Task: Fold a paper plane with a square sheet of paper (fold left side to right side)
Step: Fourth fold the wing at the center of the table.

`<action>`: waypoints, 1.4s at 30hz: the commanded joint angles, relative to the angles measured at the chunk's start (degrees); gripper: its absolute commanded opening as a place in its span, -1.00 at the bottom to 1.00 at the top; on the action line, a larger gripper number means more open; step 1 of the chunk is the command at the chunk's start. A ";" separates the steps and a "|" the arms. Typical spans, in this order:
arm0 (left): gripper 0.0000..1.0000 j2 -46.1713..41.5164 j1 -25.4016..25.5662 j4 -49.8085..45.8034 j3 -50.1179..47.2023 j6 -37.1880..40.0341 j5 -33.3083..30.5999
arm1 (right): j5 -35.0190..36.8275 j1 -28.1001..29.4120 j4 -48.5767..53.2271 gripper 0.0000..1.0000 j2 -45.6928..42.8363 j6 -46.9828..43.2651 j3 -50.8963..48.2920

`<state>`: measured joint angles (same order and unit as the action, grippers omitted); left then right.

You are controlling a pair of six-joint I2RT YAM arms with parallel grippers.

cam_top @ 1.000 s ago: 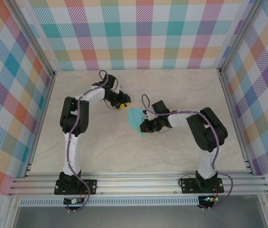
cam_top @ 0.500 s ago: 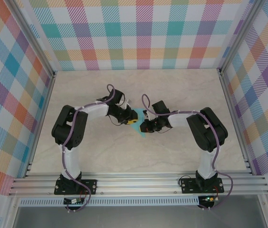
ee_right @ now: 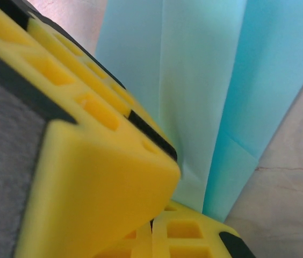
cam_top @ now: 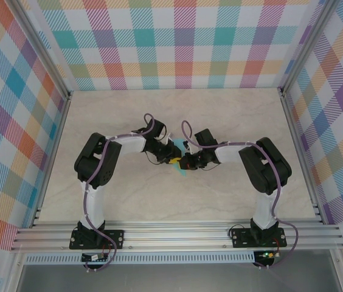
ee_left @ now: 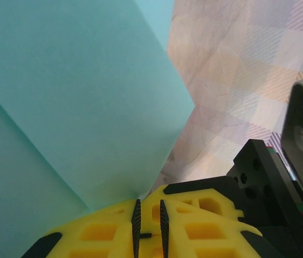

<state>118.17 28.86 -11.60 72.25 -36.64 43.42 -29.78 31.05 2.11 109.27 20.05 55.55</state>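
The turquoise sheet of paper lies folded in layers at the table's middle, mostly covered by both grippers. My left gripper is on its left part. In the left wrist view the folded flap runs down to the yellow fingertips, and the left gripper is closing, with only a narrow gap between its black pads. My right gripper meets the paper from the right. In the right wrist view the paper's layers run down between the yellow fingers, with the right gripper shut on them.
The beige marbled tabletop is bounded by aluminium rails in front and checkered walls on the other sides. The two grippers are almost touching; the right gripper's black body looms in the left wrist view.
My left arm has swung from the back left down onto the paper beside the right gripper, covering most of it. The right gripper has stayed on the paper.
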 commanded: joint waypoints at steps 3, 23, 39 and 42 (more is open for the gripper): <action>-0.65 3.21 0.93 -0.69 0.69 -0.37 -1.02 | 3.86 -0.33 9.44 -1.00 2.31 -1.14 -2.88; -0.66 10.18 -3.36 -10.41 15.91 4.05 -17.64 | 6.30 -0.32 10.95 -1.00 2.31 -1.16 -3.34; -0.52 15.15 -8.45 -9.97 29.01 7.09 -17.97 | 5.28 -0.24 10.38 -1.00 2.25 -1.16 -3.61; -0.48 17.07 -9.50 -9.93 32.14 7.46 -16.04 | 4.61 -0.21 10.02 -1.00 2.17 -1.26 -3.61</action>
<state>133.43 20.47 -22.76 101.60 -30.74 27.75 -29.08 31.05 1.96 109.23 20.05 55.55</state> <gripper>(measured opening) 0.260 0.026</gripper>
